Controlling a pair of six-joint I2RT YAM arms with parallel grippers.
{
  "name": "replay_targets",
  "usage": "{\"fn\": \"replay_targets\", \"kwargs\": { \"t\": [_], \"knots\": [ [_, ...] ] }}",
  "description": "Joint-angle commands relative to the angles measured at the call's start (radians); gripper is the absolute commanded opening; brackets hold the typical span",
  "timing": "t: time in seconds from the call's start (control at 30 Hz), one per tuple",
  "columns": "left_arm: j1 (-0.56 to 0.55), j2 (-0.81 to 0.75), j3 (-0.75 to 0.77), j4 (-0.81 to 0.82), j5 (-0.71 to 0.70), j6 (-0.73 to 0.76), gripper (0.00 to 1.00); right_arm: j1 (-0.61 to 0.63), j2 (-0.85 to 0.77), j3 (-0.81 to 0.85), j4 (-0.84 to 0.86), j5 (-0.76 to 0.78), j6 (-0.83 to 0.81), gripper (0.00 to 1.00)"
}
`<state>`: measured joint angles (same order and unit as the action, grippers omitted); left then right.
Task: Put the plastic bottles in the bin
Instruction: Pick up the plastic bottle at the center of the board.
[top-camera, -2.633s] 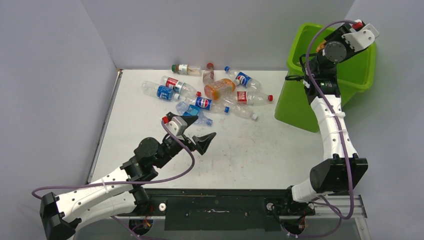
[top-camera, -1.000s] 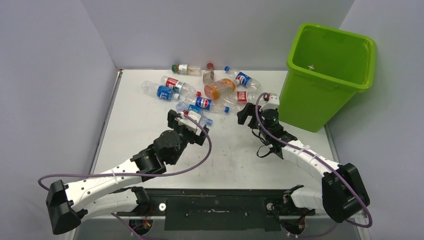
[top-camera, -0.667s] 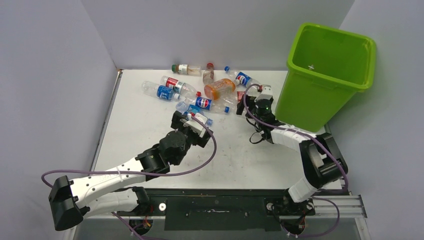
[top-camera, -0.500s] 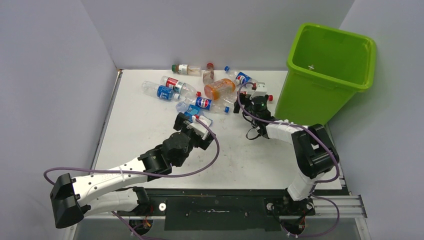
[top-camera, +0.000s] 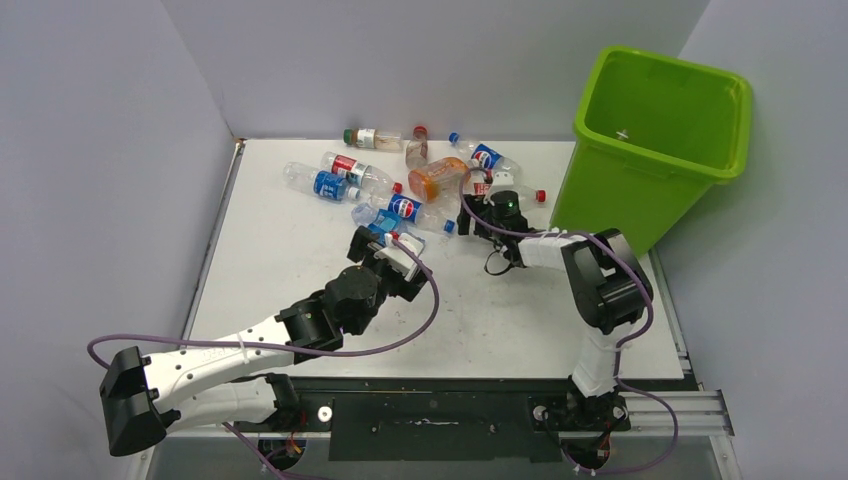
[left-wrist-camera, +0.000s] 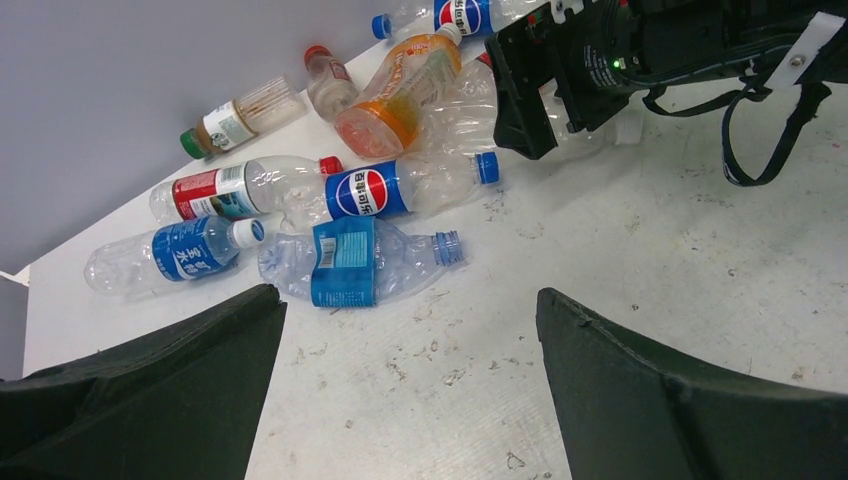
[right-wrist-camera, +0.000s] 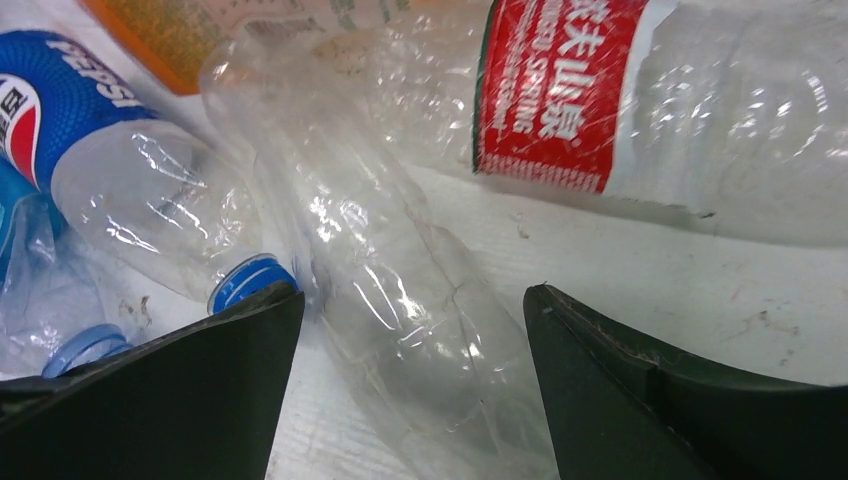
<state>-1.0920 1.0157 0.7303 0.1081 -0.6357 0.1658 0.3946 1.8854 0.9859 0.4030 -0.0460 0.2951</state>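
Note:
Several plastic bottles lie in a pile at the back of the table (top-camera: 300, 280). My right gripper (right-wrist-camera: 412, 300) stands open low in the pile, its jaws on either side of a clear unlabelled bottle (right-wrist-camera: 400, 290), with a gap on the right side. A red-label bottle (right-wrist-camera: 620, 110) and a Pepsi bottle (right-wrist-camera: 120, 170) lie just beyond. From above, the right gripper (top-camera: 478, 215) is left of the lime-green bin (top-camera: 650, 150). My left gripper (left-wrist-camera: 410, 298) is open over bare table, just short of a crushed blue-label bottle (left-wrist-camera: 345, 262). The top view shows the left gripper (top-camera: 385, 245) in mid-table.
An orange bottle (left-wrist-camera: 400, 90), a green-capped bottle (left-wrist-camera: 240, 110) and two more labelled bottles (left-wrist-camera: 210, 195) lie further back near the rear wall. Grey walls close the table's left and back. The bin stands off the table's far right corner.
The right arm came down from the bin and slid left into the pile, its jaws narrowing around the clear bottle. The left gripper edged forward toward the crushed bottle.

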Motion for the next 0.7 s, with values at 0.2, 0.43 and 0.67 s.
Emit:
{"fn": "replay_targets", "kwargs": {
  "t": [0.2,0.43,0.67],
  "knots": [
    [-0.005,-0.014,0.04,0.015,0.007,0.001,0.96,0.044,0.001,-0.054,-0.017,-0.013,0.037,0.82],
    [-0.005,-0.014,0.038,0.015,0.007,0.0,0.96,0.045,-0.045,-0.102,0.013,-0.009,0.051,0.53],
    [-0.005,-0.035,0.031,0.032,-0.007,0.014,0.96,0.07,-0.247,-0.17,-0.056,-0.008,0.097,0.3]
  ]
}}
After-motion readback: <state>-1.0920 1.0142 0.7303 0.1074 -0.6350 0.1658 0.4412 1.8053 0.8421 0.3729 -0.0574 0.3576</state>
